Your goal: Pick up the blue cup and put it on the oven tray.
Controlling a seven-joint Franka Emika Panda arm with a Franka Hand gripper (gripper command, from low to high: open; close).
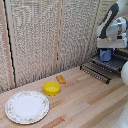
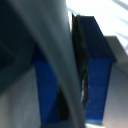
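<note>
The blue cup (image 1: 106, 55) hangs at the exterior view's right, low over the dark wire oven tray (image 1: 100, 70) that sticks out of the toaster oven. Whether the cup touches the bars I cannot tell. My gripper (image 1: 106, 51) comes down on it from above and looks shut on its wall. The wrist view is blurred and filled by the blue cup (image 2: 97, 60); my gripper (image 2: 70, 90) straddles its wall, the grey band (image 2: 50, 55) crossing in front.
A yellow bowl (image 1: 51, 88) and a small orange block (image 1: 61, 79) sit mid-table. A round patterned white plate (image 1: 27, 106) lies at the front left. A woven screen closes off the back.
</note>
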